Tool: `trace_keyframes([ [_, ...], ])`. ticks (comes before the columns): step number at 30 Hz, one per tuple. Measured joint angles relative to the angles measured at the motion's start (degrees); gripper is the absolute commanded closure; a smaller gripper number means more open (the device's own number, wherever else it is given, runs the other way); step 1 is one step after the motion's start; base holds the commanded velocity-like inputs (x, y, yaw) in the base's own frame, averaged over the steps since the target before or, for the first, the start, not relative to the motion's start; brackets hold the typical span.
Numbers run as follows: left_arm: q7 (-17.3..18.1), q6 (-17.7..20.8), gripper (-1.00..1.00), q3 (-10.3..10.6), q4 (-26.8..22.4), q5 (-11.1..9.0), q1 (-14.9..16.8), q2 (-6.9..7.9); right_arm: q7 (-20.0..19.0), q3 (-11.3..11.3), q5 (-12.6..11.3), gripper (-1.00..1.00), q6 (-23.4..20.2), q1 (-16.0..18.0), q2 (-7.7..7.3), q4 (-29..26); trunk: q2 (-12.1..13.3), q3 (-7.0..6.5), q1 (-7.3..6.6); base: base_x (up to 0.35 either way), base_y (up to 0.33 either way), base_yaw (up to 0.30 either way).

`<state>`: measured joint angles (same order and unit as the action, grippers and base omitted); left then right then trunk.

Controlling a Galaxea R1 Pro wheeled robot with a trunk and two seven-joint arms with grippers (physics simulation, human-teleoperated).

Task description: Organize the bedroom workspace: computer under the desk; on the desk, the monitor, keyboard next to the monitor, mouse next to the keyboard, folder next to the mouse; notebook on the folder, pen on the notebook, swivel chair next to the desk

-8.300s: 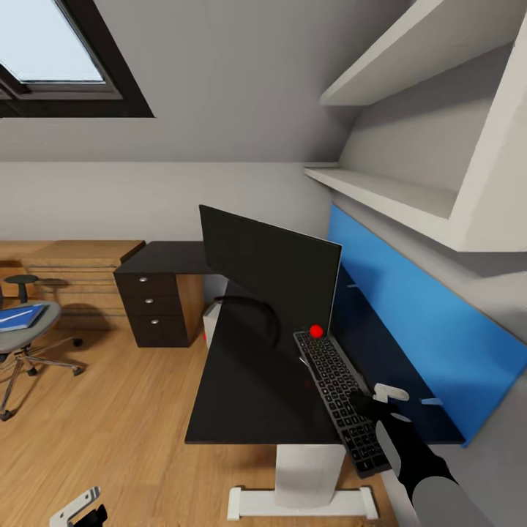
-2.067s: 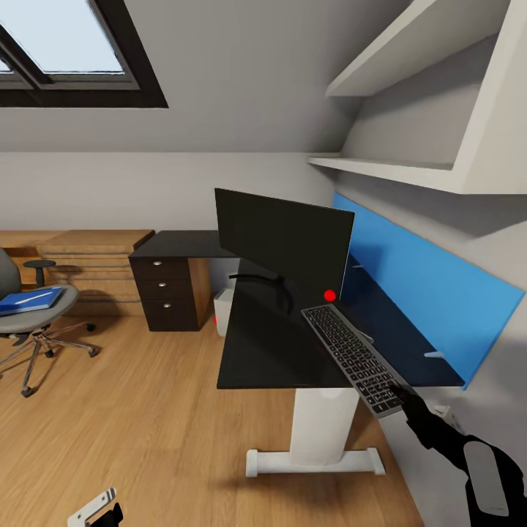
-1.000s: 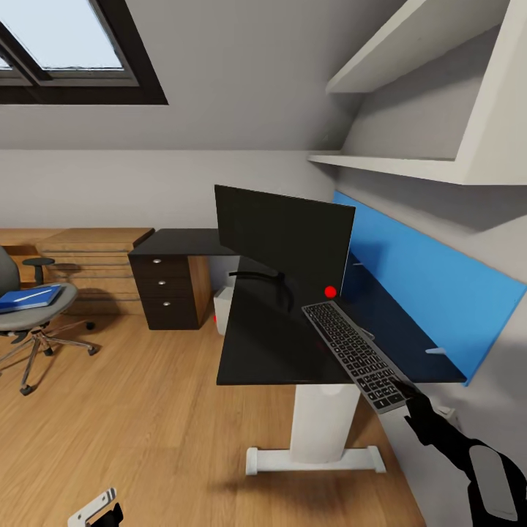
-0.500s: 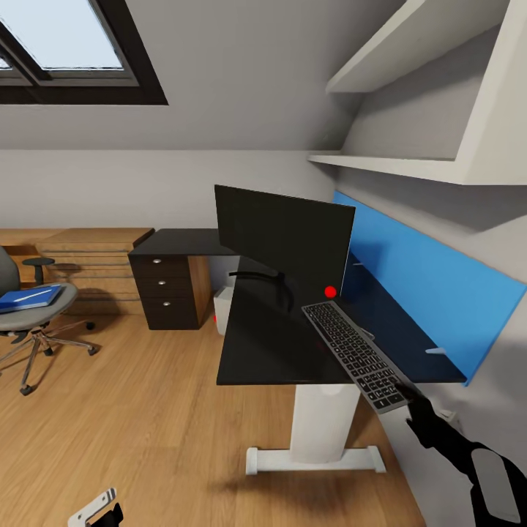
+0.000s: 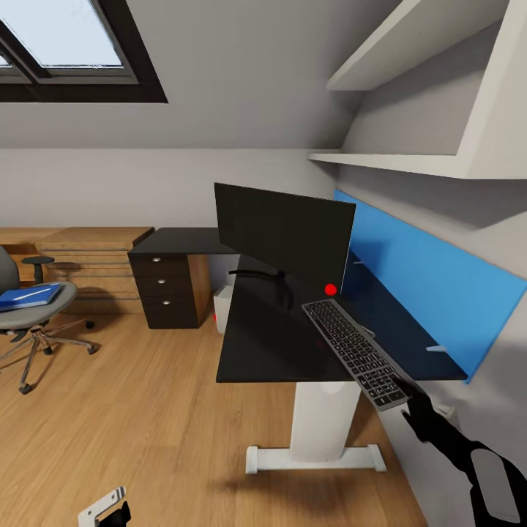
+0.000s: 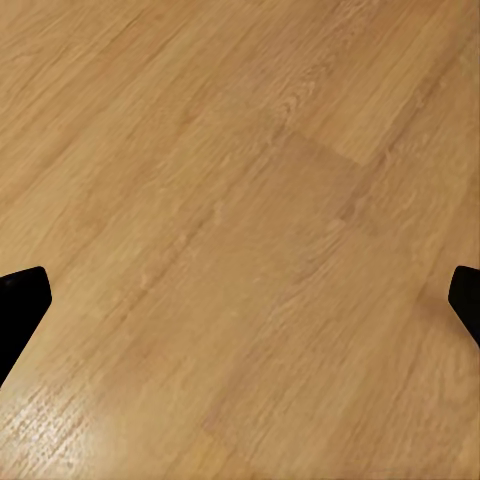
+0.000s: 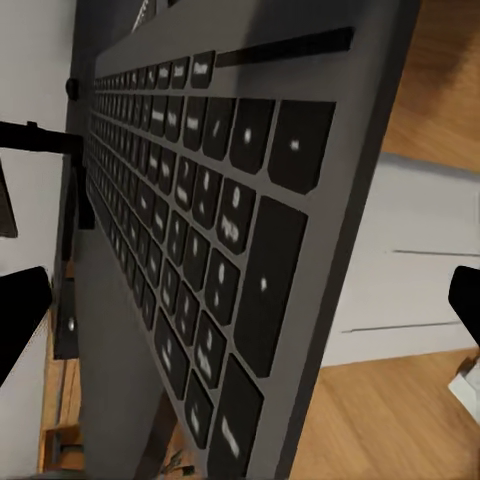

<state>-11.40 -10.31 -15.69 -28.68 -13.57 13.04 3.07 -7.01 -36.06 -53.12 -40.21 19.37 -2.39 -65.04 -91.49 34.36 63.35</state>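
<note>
The black-topped table [image 5: 263, 344] stands on a white pedestal leg against a bright blue back panel [image 5: 424, 293], and the monitor [image 5: 282, 236] stands upright on it, its dark screen blank and showing no logo or writing that can be read. The keyboard [image 5: 356, 353] lies slantwise on the near end of the table, its far end close to the monitor and its near end jutting out past the table edge. The right pincer [image 5: 414, 407] sits just below and off that overhanging end; in the right wrist view its two dark fingertips [image 7: 20, 315] stand wide apart at the frame edges with the keyboard [image 7: 190, 250] close before them, so it grips nothing. The key legends appear as pale blurred marks, too soft to read. A small red dot [image 5: 331, 290] shows by the monitor's lower corner. Well apart, across the wood floor [image 5: 146, 410], the swivel chair [image 5: 29, 307] carries a blue folder [image 5: 28, 296] on its seat. The left pincer [image 5: 110, 510] hangs low over the floor, its fingertips [image 6: 20, 300] spread wide over bare planks [image 6: 240, 230].
</note>
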Motion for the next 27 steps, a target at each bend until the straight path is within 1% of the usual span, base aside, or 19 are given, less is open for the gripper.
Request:
trace_keyframes([
  [2, 0.0, 0.0, -1.0, 0.0, 0.0, 0.0, 0.0, 0.0, -1.0, 0.0, 0.0, -1.0, -0.1, 0.0, 0.0, 0.1, 0.0, 0.0, 0.0, 0.0, 0.0, 0.0],
  [7, -0.1, 0.0, -1.0, 0.0, 0.0, 0.0, 0.0, 0.0, -5.0, 0.0, 0.1, -1.0, -0.1, 0.0, -0.14, 2.1, 0.0, 0.0, 0.0, 0.0, 0.0, 0.0],
  [10, -0.1, 0.0, -1.0, 0.0, 0.0, 0.0, 0.0, 0.0, -6.3, -0.1, 0.1, -1.0, -0.1, 0.0, -0.17, 2.7, 0.0, 0.0, 0.0, 0.0, 0.0, 0.0],
  [15, -0.1, 0.0, -1.0, 0.0, 0.0, 0.0, 0.0, -0.04, -6.6, -0.1, 0.1, -1.0, -0.1, 0.0, -0.22, 2.9, 0.0, 0.0, 0.0, 0.0, 0.0, 0.0],
  [19, -0.1, 0.0, -1.0, 0.0, 0.0, 0.0, 0.0, -0.08, -6.7, 0.0, 0.1, -1.0, -0.1, 0.0, -0.61, 2.9, 0.0, 0.0, 0.0, 0.0, 0.0, 0.0],
  [27, -0.2, 0.0, -1.0, 0.0, 0.0, 0.0, 0.0, -0.18, -6.7, 0.0, 0.1, -1.0, 0.0, 0.0, -0.7, 3.0, -3.2, 1.43, 1.75, 0.0, 0.0, 0.0],
])
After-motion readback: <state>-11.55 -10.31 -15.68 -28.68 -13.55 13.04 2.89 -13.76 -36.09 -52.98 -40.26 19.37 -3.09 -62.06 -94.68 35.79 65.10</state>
